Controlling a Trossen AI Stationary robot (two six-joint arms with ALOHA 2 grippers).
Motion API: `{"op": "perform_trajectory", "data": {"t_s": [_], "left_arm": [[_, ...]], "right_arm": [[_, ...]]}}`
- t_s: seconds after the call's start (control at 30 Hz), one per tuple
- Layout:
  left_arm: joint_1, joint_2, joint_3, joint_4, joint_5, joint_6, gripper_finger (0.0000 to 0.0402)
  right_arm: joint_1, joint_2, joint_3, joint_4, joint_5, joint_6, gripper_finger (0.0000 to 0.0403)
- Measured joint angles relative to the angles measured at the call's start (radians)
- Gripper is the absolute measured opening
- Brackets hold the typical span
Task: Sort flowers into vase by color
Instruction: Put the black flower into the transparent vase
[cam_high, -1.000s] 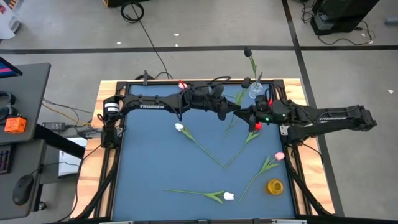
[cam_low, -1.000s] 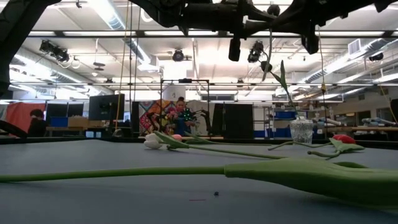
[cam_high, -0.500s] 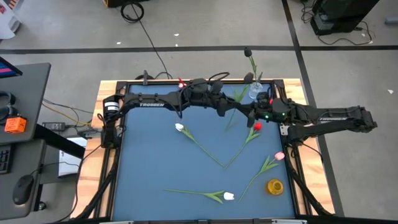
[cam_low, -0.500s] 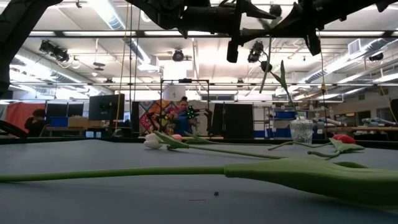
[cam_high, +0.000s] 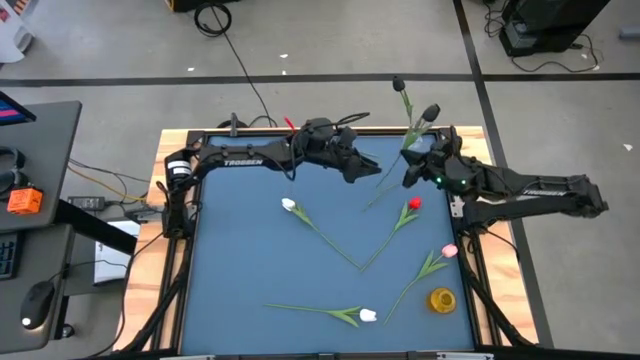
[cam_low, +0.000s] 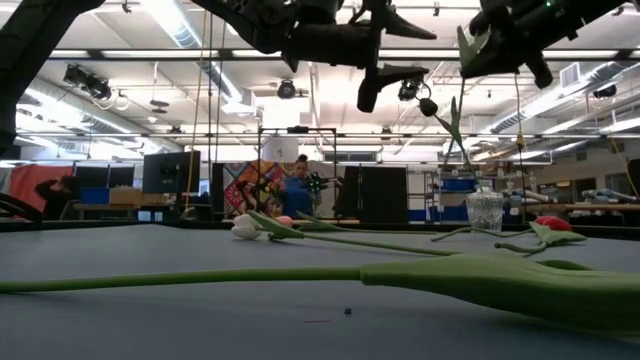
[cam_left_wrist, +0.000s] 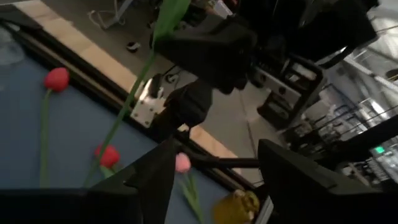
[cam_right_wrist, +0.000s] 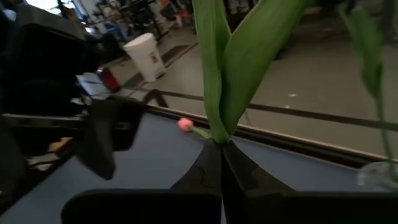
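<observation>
My right gripper (cam_high: 412, 168) is shut on a black-headed flower (cam_high: 430, 113) above the table's far right, next to the glass vase (cam_high: 412, 148). Another black flower (cam_high: 398, 83) stands in that vase. My left gripper (cam_high: 368, 166) hangs open a little to the left of the held stem, touching nothing. On the blue table lie two red flowers (cam_high: 413, 204), a pink one (cam_high: 449, 251) and two white ones (cam_high: 288, 205) (cam_high: 368, 316). A yellow vase (cam_high: 441, 299) stands at the near right. My right gripper pinches the black flower between its two fingers, about midway along the stem, just where the leaves branch off (cam_right_wrist: 216, 138). The fingers lie across the stem. The flower slants, head toward the far right, and its lower stem end (cam_high: 370, 205) points near-left over the table.
The table has a raised black frame (cam_high: 190, 240) with wooden edging. The flowers on the table cross near its middle (cam_high: 360, 268). Cables and a desk stand to the left, and a person (cam_low: 297, 190) shows far behind the table.
My left gripper has opened, let go of the black flower's stem and drawn back toward the table's left. My right gripper has shut on the stem and moved toward the far edge. The flower has tipped, and its head now shows beyond the glass vase.
</observation>
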Motion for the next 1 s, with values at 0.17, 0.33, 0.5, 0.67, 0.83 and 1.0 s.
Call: {"op": "perform_trajectory", "data": {"t_s": [0.17, 0.33, 0.5, 0.67, 0.83, 1.0], "left_arm": [[0.024, -0.021, -0.001, -0.064, -0.019, 0.060, 0.0217], [0.059, -0.070, 0.000, -0.145, -0.043, 0.126, 0.0211], [0.090, -0.114, 0.000, -0.275, -0.082, 0.191, 0.0211], [0.096, -0.128, 0.000, -0.378, -0.122, 0.233, 0.0210], [0.095, -0.127, -0.001, -0.406, -0.157, 0.267, 0.0210], [0.109, -0.127, -0.001, -0.406, -0.198, 0.279, 0.0210]], "right_arm": [[-0.058, 0.000, 0.000, -0.020, 0.000, -0.035, 0.0000], [-0.142, 0.002, 0.029, -0.090, 0.010, -0.066, 0.0000], [-0.237, 0.012, 0.078, -0.149, 0.055, -0.139, 0.0000], [-0.360, 0.024, 0.115, -0.154, 0.065, -0.226, 0.0000], [-0.487, 0.049, 0.133, -0.133, 0.056, -0.309, 0.0000], [-0.590, 0.083, 0.136, -0.033, -0.037, -0.375, 0.0000]]}}
